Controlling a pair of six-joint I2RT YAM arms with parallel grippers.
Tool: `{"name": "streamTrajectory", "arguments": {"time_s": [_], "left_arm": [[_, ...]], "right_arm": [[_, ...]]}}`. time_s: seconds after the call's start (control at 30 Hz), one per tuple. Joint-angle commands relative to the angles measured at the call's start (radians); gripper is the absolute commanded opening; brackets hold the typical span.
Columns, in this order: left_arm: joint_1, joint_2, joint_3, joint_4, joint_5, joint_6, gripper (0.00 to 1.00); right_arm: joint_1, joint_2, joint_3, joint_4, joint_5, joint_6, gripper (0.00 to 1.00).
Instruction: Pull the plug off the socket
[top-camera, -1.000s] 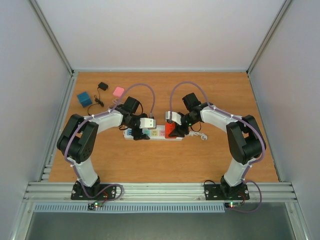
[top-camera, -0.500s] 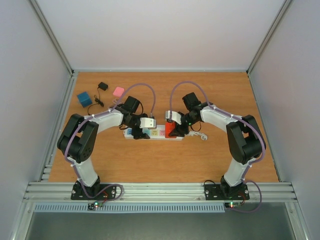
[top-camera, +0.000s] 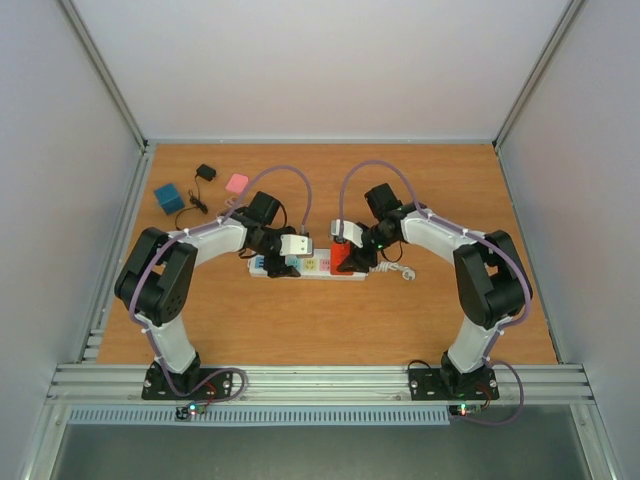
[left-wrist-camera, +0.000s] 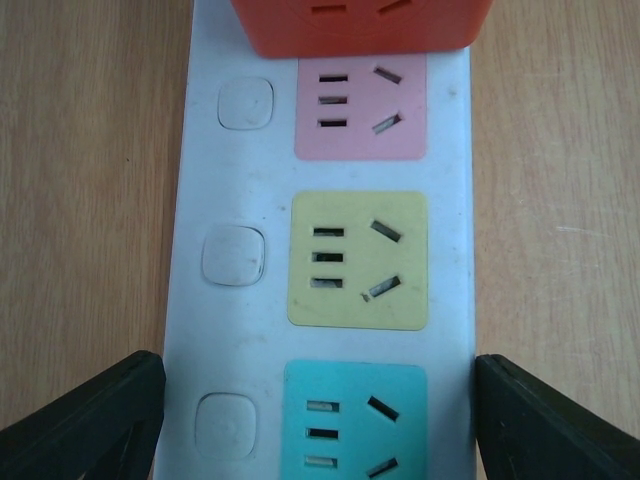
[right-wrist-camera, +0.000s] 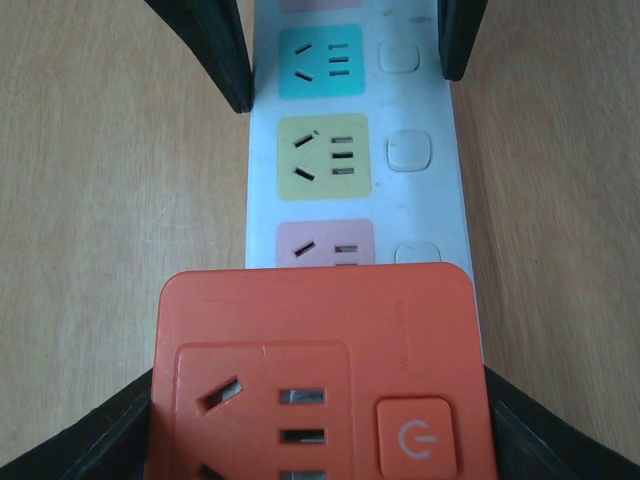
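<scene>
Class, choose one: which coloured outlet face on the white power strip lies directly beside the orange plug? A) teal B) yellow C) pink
C: on the socket, the pink face borders the orange plug; the yellow face comes next, then the teal face.

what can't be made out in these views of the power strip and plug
left wrist: orange plug mostly cut off by the top edge
right wrist: the plug's pins, hidden under its own body
both wrists: socket ends run off frame
top external: black item near the blue box, too small to identify
</scene>
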Motion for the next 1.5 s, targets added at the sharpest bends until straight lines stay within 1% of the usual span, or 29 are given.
{"name": "streamTrajectory", "arguments": {"time_s": [0.0, 0.3, 0.47, 0.53, 0.67, 0.97, 1.27, 1.47], "left_arm": [[-0.002, 0.062, -0.002, -0.006, -0.072, -0.019, 0.63], [-0.003, 0.072, -0.001, -0.009, -0.084, -0.023, 0.61], [-0.004, 0.076, 0.004, -0.006, -0.088, -0.028, 0.6], [-0.003, 0.078, 0.004, -0.008, -0.089, -0.028, 0.6], [-0.003, 0.081, 0.007, -0.008, -0.09, -0.027, 0.6], [-0.003, 0.086, 0.01, -0.011, -0.091, -0.028, 0.59], [-0.002, 0.089, 0.019, -0.013, -0.091, -0.038, 0.59], [-0.002, 0.064, 0.025, -0.003, -0.056, -0.079, 0.6]], "right_arm": [[0.013, -0.082, -0.013, 0.064, -0.097, -0.034, 0.38], [0.016, -0.099, -0.032, 0.051, -0.114, -0.066, 0.37], [0.017, -0.106, -0.048, 0.06, -0.098, -0.075, 0.37], [0.017, -0.105, -0.038, 0.062, -0.102, -0.052, 0.36], [0.014, -0.069, 0.022, 0.016, -0.131, 0.011, 0.34], [-0.01, -0.034, 0.071, -0.013, -0.162, 0.058, 0.33], [-0.01, -0.054, 0.04, -0.011, -0.137, 0.021, 0.33], [-0.023, -0.072, 0.034, -0.01, -0.145, 0.058, 0.33]]}}
